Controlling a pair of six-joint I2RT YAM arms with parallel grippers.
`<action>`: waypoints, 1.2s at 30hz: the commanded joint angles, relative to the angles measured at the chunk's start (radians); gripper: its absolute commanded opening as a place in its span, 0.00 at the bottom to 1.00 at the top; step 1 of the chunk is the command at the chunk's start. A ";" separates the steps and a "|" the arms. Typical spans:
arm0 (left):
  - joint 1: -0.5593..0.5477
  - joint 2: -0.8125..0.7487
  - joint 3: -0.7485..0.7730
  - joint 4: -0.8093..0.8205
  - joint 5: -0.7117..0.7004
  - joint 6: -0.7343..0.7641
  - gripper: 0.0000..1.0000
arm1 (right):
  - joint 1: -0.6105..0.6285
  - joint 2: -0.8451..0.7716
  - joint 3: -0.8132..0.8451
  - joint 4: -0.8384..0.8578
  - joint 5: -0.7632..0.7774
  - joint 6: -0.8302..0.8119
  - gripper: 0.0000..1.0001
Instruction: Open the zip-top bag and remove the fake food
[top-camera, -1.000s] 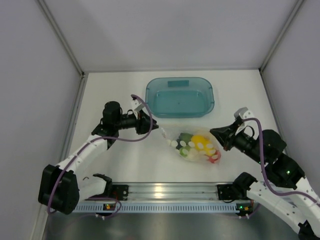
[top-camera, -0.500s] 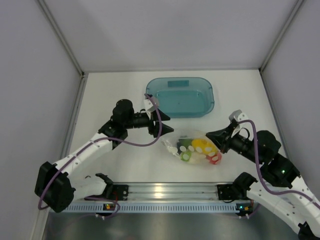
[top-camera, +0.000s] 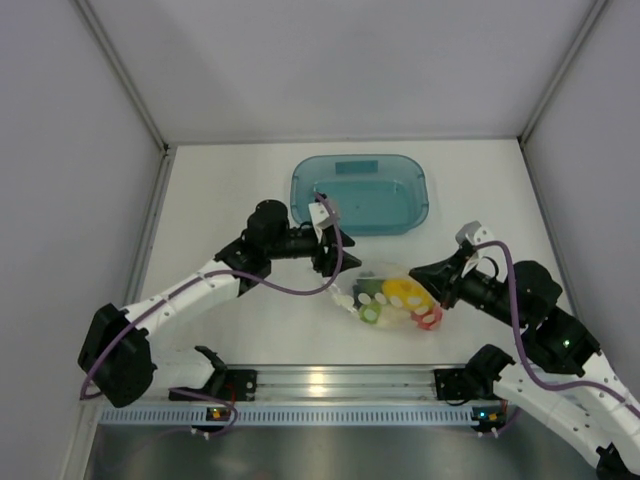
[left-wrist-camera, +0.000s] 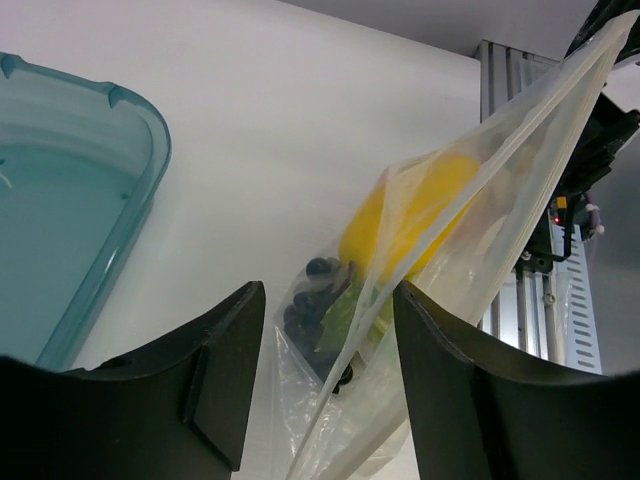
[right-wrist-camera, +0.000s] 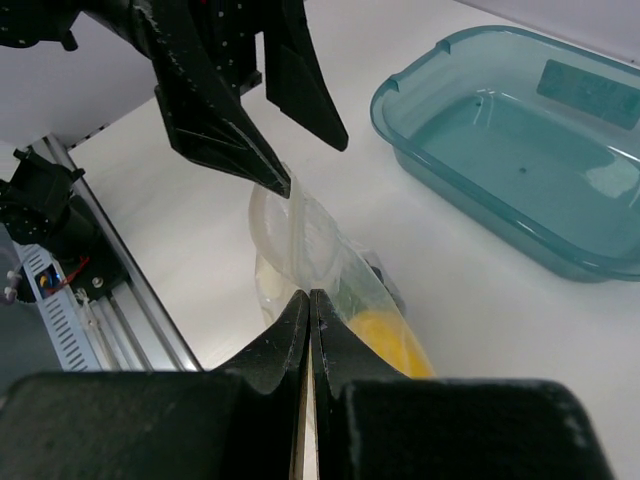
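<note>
Left gripper (top-camera: 340, 262) is hanging wide open, its fingers (left-wrist-camera: 225, 385) straddling the upper edge of the zip-top bag (top-camera: 392, 296) without clamping it. The bag is sitting around the middle of the table (top-camera: 220, 200), just in front of the teal tray (top-camera: 295, 195) by the far edge, with a yellow fruit (left-wrist-camera: 420, 210) and dark grapes (left-wrist-camera: 312, 300) showing inside. Right gripper (top-camera: 418, 271) is pinching the bag's right end, fingers clenched on the plastic.

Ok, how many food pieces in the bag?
4 visible: yellow fruit central, dark grapes and green piece beside it, red piece at the bag's right end. Others may be hidden.
</note>
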 joint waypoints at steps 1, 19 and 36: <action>-0.002 0.035 0.047 0.038 0.078 0.017 0.59 | -0.011 -0.010 0.029 0.064 -0.028 0.004 0.00; -0.002 -0.087 0.066 -0.171 -0.418 -0.200 0.00 | -0.011 0.160 0.098 0.105 0.141 0.084 0.08; -0.058 -0.227 0.115 -0.485 -0.677 -0.669 0.00 | -0.011 0.381 0.110 0.301 0.010 0.447 0.38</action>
